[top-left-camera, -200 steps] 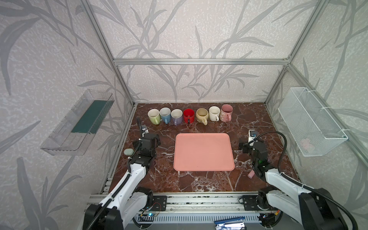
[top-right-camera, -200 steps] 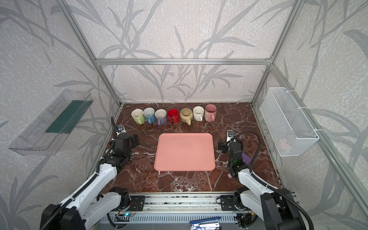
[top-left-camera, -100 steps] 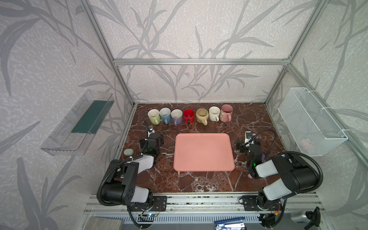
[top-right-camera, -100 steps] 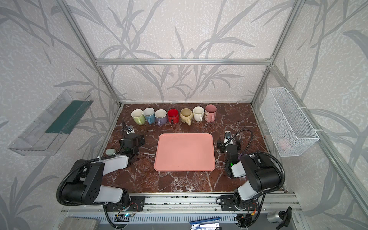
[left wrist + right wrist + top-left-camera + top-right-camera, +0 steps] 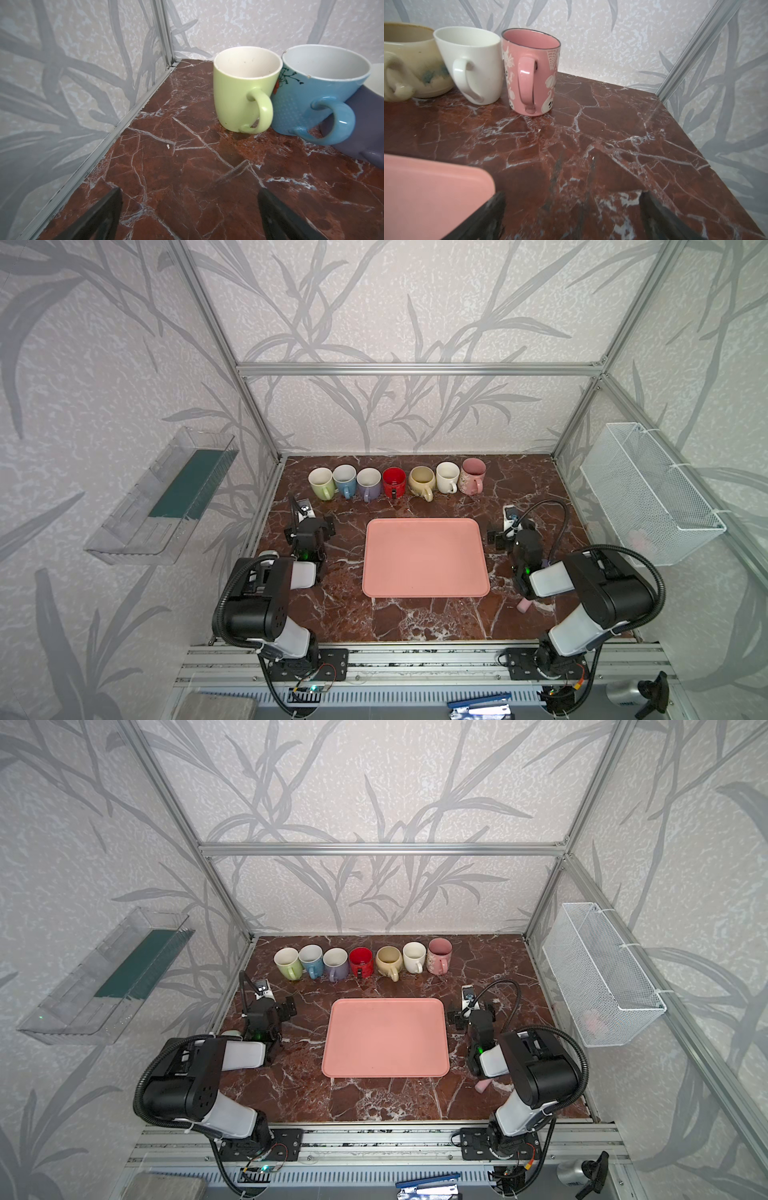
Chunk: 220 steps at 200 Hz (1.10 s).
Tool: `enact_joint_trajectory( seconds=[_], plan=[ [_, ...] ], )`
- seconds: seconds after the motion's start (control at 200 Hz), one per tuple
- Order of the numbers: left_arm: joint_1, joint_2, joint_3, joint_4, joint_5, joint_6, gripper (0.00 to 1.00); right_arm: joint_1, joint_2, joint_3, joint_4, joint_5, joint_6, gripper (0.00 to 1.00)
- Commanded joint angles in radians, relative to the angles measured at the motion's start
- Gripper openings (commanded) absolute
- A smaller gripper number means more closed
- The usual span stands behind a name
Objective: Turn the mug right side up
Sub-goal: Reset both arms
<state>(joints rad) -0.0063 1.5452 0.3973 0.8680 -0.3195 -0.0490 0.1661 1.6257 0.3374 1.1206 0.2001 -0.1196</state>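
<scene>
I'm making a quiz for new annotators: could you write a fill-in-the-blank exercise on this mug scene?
1. The row of ceramic mugs counts ___ mugs.
2. The patterned end mug nearest the white wire basket is coloured ___.
3. The number of mugs on the flat pink plastic tray is ___.
4. The left gripper and the right gripper both have their jaws ___.

Missing words: seven; pink; zero; open.

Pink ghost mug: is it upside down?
No, upright. The pink mug stands on its base, its open mouth facing up with the pink inside showing.
</scene>
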Motion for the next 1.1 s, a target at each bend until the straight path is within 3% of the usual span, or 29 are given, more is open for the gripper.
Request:
enact_joint_trajectory(
  seconds=[0.0, 0.095, 1.095],
  plan=[
    [0.002, 0.007, -0.009, 0.042, 0.060, -0.014, 0.99, -0.050, -0.034, 0.031, -0.122, -0.096, 0.052, 0.99],
    [0.001, 0.031, -0.037, 0.128, 0.025, -0.010, 1.00, -0.048, -0.034, 0.031, -0.121, -0.098, 0.048, 0.99],
    [-0.001, 0.026, -0.035, 0.114, 0.023, -0.012, 0.99, -0.011, -0.032, 0.013, -0.082, -0.064, 0.012, 0.99]
  ],
)
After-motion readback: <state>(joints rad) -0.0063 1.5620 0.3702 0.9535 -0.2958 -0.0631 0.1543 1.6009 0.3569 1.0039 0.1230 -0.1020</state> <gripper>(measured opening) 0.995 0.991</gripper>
